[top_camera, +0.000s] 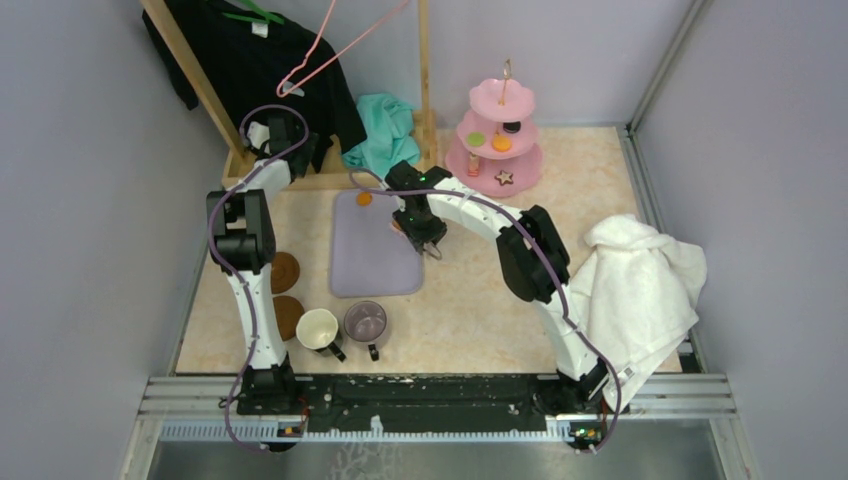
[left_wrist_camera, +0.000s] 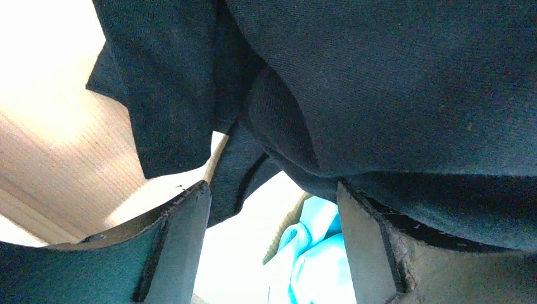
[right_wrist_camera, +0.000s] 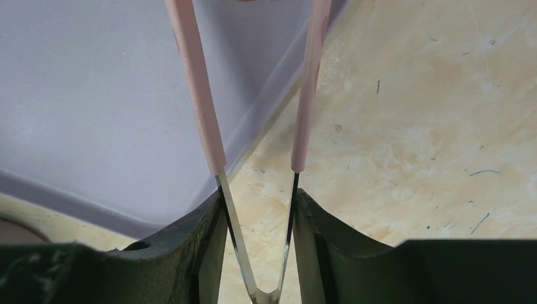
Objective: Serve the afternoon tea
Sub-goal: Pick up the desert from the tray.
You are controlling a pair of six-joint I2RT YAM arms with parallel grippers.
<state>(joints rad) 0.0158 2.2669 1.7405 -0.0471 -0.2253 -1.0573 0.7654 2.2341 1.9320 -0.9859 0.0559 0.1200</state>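
The pink three-tier stand (top_camera: 497, 140) stands at the back with green (top_camera: 476, 139), orange (top_camera: 501, 143) and black (top_camera: 512, 128) sweets and a star cookie (top_camera: 504, 178) on it. Another orange sweet (top_camera: 364, 199) lies on the lilac tray (top_camera: 375, 260). My right gripper (top_camera: 425, 235) (right_wrist_camera: 256, 196) is shut on pink-armed metal tongs (right_wrist_camera: 197, 95) over the tray's right edge; a bit of orange (top_camera: 397, 225) shows at their tips. My left gripper (top_camera: 288, 140) (left_wrist_camera: 272, 190) is open and empty against a black garment (left_wrist_camera: 392, 82). The cream mug (top_camera: 318, 328), purple mug (top_camera: 366, 322) and two brown coasters (top_camera: 285, 270) sit front left.
A wooden rack (top_camera: 190, 70) with the black garment and a pink hanger (top_camera: 330, 50) stands back left. A teal cloth (top_camera: 385, 130) (left_wrist_camera: 316, 253) lies at its foot. A white towel (top_camera: 640, 290) lies at the right edge. Walls close in on both sides.
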